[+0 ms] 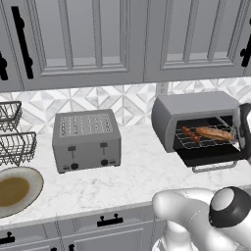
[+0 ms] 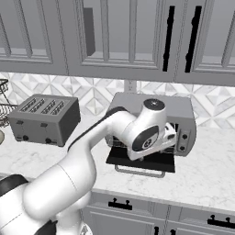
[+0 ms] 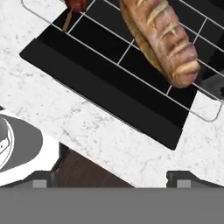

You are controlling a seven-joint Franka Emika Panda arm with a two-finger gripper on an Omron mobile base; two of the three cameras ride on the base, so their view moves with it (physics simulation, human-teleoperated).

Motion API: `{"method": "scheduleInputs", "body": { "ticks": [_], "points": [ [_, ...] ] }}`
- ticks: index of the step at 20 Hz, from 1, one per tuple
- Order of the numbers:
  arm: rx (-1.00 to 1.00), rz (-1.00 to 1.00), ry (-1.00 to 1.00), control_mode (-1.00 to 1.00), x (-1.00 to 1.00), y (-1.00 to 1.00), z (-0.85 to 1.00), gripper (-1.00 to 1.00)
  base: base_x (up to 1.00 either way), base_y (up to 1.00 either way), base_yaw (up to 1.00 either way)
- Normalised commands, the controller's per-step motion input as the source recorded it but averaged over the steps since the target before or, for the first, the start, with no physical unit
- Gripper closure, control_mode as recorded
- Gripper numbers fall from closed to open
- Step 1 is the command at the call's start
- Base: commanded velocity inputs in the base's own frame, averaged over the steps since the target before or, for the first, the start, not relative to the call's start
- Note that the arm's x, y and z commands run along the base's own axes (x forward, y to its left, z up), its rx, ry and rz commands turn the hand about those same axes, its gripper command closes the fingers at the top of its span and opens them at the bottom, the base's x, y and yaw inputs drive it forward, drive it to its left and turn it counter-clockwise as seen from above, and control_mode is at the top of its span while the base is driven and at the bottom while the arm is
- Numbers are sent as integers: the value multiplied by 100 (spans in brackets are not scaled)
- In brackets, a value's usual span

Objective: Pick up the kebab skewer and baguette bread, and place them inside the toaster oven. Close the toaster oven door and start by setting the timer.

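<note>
The baguette bread (image 1: 214,133) lies on the wire rack (image 1: 196,142) inside the toaster oven (image 1: 196,117), with the kebab skewer (image 1: 189,133) just beside it. The toaster oven door (image 1: 215,156) hangs open. The gripper (image 3: 111,177) hovers above with its fingers spread wide, holding nothing.

The rack looks pulled forward; swinging the door up could jam against it or jolt the food off.

Around it: a white marble counter (image 1: 132,176), a slotted toaster (image 1: 86,139), wire baskets (image 1: 12,132), a plate (image 1: 17,191) and grey cabinets (image 1: 98,34).

Glossy white rounded arm (image 2: 92,151) with dark joint caps.
</note>
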Motion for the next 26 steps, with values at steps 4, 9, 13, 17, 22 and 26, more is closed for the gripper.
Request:
{"method": "scheduleInputs", "body": {
  "ticks": [4, 9, 13, 17, 22, 26],
  "points": [
    [0, -38, 0, -100, -1, 15, -15, -100, 0, 0, 0],
    [0, -35, 0, -100, 6, 3, -36, -100, 0, 0, 0],
    [0, -29, 0, -100, 13, 6, -6, -100, 0, 0, 0],
    [0, -26, 1, -100, 11, 18, -19, -100, 0, 0, 0],
    [0, -12, 0, -100, 27, 3, -36, -100, 0, 0, 0],
    [0, -2, 0, -100, 57, 12, -35, -100, 0, 0, 0]
  ]
}}
